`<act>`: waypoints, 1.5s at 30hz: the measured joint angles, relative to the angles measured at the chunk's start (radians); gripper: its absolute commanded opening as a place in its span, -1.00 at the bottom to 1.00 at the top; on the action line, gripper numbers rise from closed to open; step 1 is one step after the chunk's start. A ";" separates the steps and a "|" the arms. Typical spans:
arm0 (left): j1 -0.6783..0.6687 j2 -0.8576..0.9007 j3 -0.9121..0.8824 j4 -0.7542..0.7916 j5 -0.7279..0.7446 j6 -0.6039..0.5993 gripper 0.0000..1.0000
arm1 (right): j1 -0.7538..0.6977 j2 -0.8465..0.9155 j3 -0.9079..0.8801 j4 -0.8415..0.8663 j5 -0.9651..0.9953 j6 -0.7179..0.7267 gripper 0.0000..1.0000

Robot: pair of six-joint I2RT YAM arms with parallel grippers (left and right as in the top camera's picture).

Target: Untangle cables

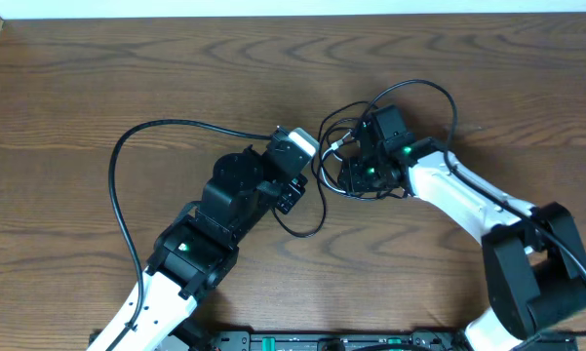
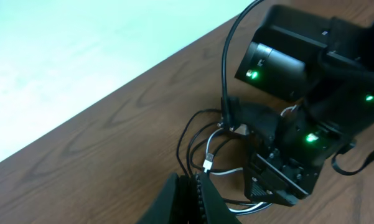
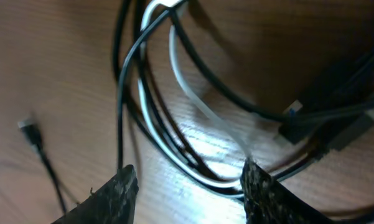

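The cables are a tangle of thin black and white cords on the wooden table between my two arms. One black loop hangs out toward the front. My left gripper is shut, and thin black cords lie beyond its fingertips. A white cord with a small plug lies just beyond it. My right gripper is open, low over the tangle. Its fingertips straddle black and white cords that lie on the table. A loose black plug end lies to the left.
The thick black cord of the left arm arcs over the table's left half. The right arm's thick cord loops behind its wrist. The right arm's wrist sits close in front of my left gripper. The table's far edge meets a pale wall.
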 measured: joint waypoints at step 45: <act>0.000 0.030 -0.001 -0.209 0.055 -0.156 -0.39 | 0.009 -0.015 0.253 -0.257 0.103 -0.021 -0.98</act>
